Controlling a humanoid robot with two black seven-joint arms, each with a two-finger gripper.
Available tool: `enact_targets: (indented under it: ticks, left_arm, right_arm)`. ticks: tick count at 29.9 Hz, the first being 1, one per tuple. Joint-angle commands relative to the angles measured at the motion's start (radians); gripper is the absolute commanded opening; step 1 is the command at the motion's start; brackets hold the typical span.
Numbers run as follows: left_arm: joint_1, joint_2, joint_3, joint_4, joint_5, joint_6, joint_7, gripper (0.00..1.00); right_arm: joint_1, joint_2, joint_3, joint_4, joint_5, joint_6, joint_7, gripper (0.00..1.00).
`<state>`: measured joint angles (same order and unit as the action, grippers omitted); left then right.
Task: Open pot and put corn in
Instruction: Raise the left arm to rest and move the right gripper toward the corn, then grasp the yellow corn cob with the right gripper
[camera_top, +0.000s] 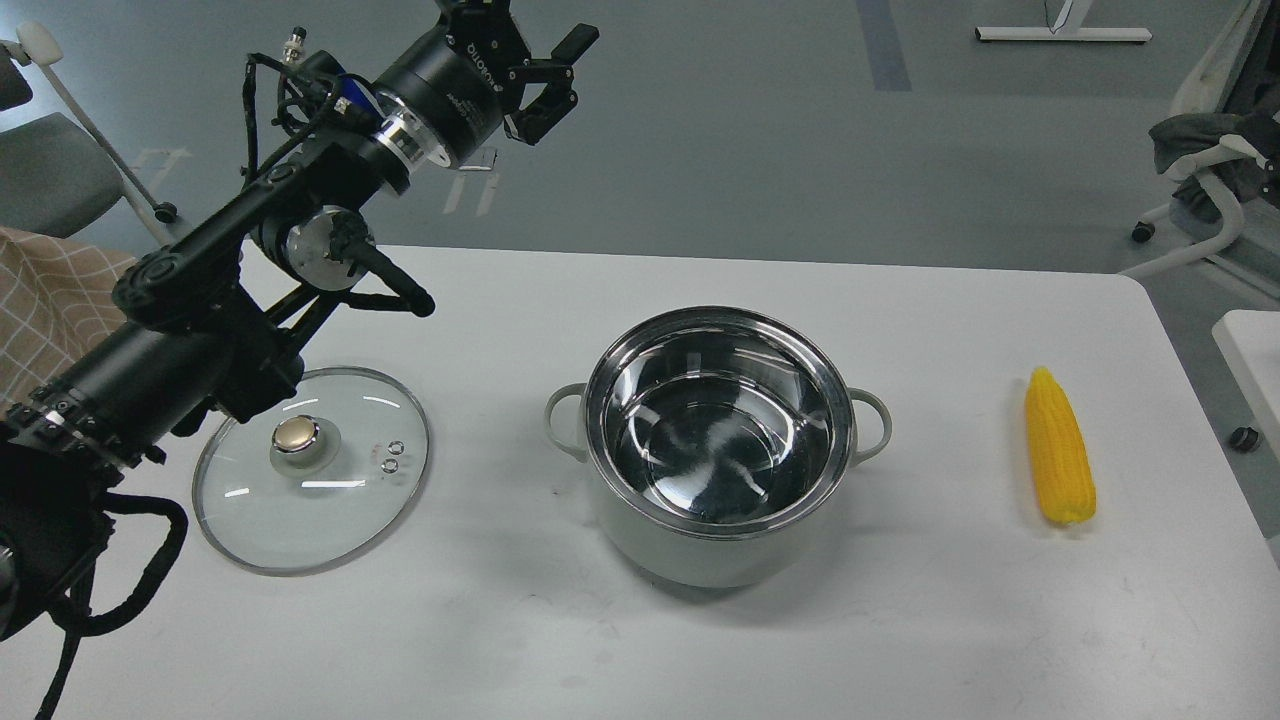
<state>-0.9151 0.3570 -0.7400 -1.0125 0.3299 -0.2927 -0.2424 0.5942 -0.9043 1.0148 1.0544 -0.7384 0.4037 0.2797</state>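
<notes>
Steel interior of the pot (716, 440) is exposed at worktop (620, 620) centre; glass lid (311, 468) lies flat at the pot's 9 o'clock, apart from it. Corn (1059, 446) lies at the pot's 3 o'clock, well apart, tip toward 12. Judged step: fetch the corn. Best grip is across mid-cob, lifted clear of the rim, then lowered inside. Left arm is raised at 10–11 o'clock, its fingers (556, 72) spread, holding nothing. Right arm not visible.
</notes>
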Motion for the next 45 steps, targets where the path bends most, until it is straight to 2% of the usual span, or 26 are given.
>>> enact_targets:
  ticks: [1, 7, 11, 13, 15, 28, 34, 40, 43, 44, 45]
  left_arm:
    - [-0.002, -0.012, -0.001, 0.000, 0.020, 0.000, 0.000, 0.94]
    - [-0.002, -0.015, -0.004, -0.006, 0.020, 0.000, 0.000, 0.94]
    - [-0.002, -0.018, -0.004, -0.006, 0.023, 0.001, 0.000, 0.94]
    - [0.001, -0.021, -0.009, -0.006, 0.035, 0.001, 0.000, 0.94]
    - [0.005, -0.026, -0.010, -0.006, 0.041, 0.001, 0.000, 0.94]
    - [0.015, -0.038, -0.012, -0.006, 0.049, 0.001, 0.000, 0.94]
    - [0.015, -0.039, -0.012, -0.006, 0.049, 0.001, -0.002, 0.94]
    - [0.022, -0.041, -0.013, -0.006, 0.048, 0.001, -0.002, 0.94]
    - [0.022, -0.041, -0.013, -0.006, 0.048, 0.001, -0.002, 0.94]
    - [0.022, -0.041, -0.013, -0.006, 0.049, 0.001, -0.002, 0.94]
    - [0.024, -0.041, -0.013, -0.006, 0.048, 0.001, -0.002, 0.94]
  right_arm:
    - [-0.043, -0.053, -0.004, 0.061, -0.314, 0.000, 0.039, 1.00]
    - [-0.108, -0.062, -0.004, 0.065, -0.689, -0.006, 0.107, 1.00]
    - [-0.166, -0.054, -0.005, 0.056, -0.856, -0.019, 0.108, 1.00]
    - [-0.175, -0.019, -0.031, 0.046, -1.043, -0.051, 0.108, 1.00]
    - [-0.175, 0.007, -0.056, 0.001, -1.129, -0.081, 0.108, 1.00]
    - [-0.171, 0.163, -0.143, -0.105, -1.154, -0.106, 0.105, 1.00]
    - [-0.165, 0.220, -0.177, -0.158, -1.165, -0.106, 0.096, 0.96]
    - [-0.165, 0.251, -0.183, -0.171, -1.205, -0.106, 0.095, 0.89]
    - [-0.163, 0.262, -0.185, -0.185, -1.207, -0.106, 0.093, 0.80]
    - [-0.165, 0.271, -0.186, -0.191, -1.207, -0.106, 0.093, 0.72]
    - [-0.165, 0.272, -0.185, -0.191, -1.207, -0.106, 0.091, 0.69]
